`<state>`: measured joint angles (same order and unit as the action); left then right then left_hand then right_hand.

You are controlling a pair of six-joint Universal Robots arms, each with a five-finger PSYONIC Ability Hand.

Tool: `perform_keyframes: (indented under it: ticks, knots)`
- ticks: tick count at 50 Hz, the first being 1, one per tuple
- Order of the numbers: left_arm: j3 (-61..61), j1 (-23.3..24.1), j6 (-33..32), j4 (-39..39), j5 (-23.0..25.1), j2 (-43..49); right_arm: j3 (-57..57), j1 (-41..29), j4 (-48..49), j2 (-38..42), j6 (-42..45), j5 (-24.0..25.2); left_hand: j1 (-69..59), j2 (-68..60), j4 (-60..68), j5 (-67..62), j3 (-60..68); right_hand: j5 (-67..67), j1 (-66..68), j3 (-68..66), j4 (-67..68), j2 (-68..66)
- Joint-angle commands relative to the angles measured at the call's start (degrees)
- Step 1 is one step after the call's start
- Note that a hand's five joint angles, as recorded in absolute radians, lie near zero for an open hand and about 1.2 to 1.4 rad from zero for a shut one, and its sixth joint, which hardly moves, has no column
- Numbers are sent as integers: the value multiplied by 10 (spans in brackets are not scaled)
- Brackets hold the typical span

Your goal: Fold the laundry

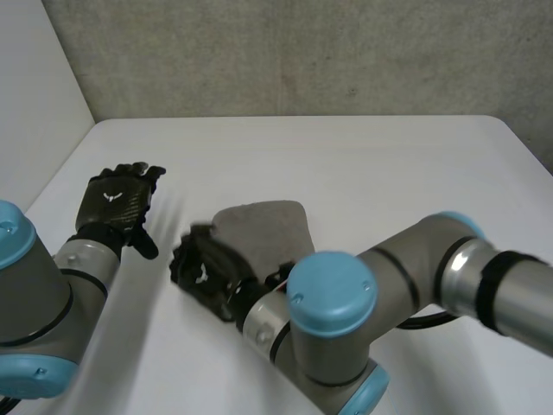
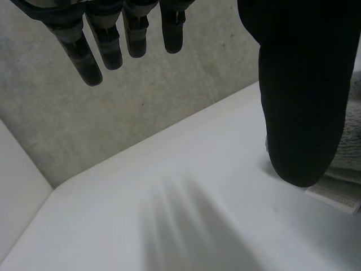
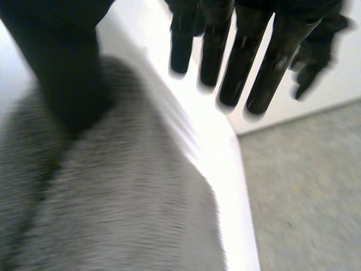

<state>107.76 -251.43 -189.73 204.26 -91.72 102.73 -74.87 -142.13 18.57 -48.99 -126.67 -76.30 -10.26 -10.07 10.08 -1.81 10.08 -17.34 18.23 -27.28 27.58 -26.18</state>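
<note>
Over the grey cloth [image 1: 263, 229] (tag [image 2: 335, 195] unreadable) the right hand [image 1: 205, 273] moves splayed; left hand [image 1: 117, 203] hovers splayed nearby

Grey towel [image 1: 263, 226] fuzzy terry cloth; table [image 1: 371, 164] smooth matt white; wall [image 1: 302, 52] rough, concrete-like.

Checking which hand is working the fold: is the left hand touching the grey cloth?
Apart. The head view shows the left hand off to one side, with bare table between it and the grey cloth.
</note>
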Motion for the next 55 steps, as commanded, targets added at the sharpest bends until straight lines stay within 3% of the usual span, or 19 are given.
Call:
perform_keyframes:
  ticks: [1, 5, 8, 10, 16, 27, 42, 48, 55]
  knots:
    - [-25, 13, 22, 2, 14, 1, -20, 47, -7, -97, -187, -102, -8, -10, 10, 8, 10, 173, -82, 173, -176, 162]
    - [-68, 43, 56, -1, 12, 4, -22, 97, -69, -154, -353, -131, -10, -12, 11, 6, 11, 173, -82, 173, -176, 162]
    - [-84, 55, 71, -4, 13, 9, -19, 117, -100, -163, -395, -127, -10, -12, 11, 6, 11, 173, -82, 173, -176, 162]
    - [-118, 78, 101, -28, 13, 26, 4, 148, -161, -160, -467, -112, -10, -12, 11, 6, 11, 173, -82, 173, -176, 162]
    - [-178, 125, 125, -79, 12, 78, 47, 169, -229, -110, -532, -69, -8, -10, 10, 8, 10, 173, -82, 173, -176, 162]
    - [-255, 146, 122, -141, -13, 218, 89, 181, -242, -17, -540, -43, -10, -12, 11, 6, 11, 173, -82, 173, -176, 162]
    - [-207, 129, 69, -140, -32, 223, 148, 172, -256, 63, -479, -45, 3, 1, -1, 18, -1, 173, -82, 173, -176, 162]
    - [-194, 138, 17, -136, -29, 153, 158, 177, -267, -25, -464, -47, 3, 1, -1, 18, -1, 173, -82, 173, -176, 162]
    - [-234, 129, 20, -143, -29, 48, 158, 211, -262, -160, -464, -75, 3, 1, -1, 18, -1, 173, -82, 173, -176, 162]
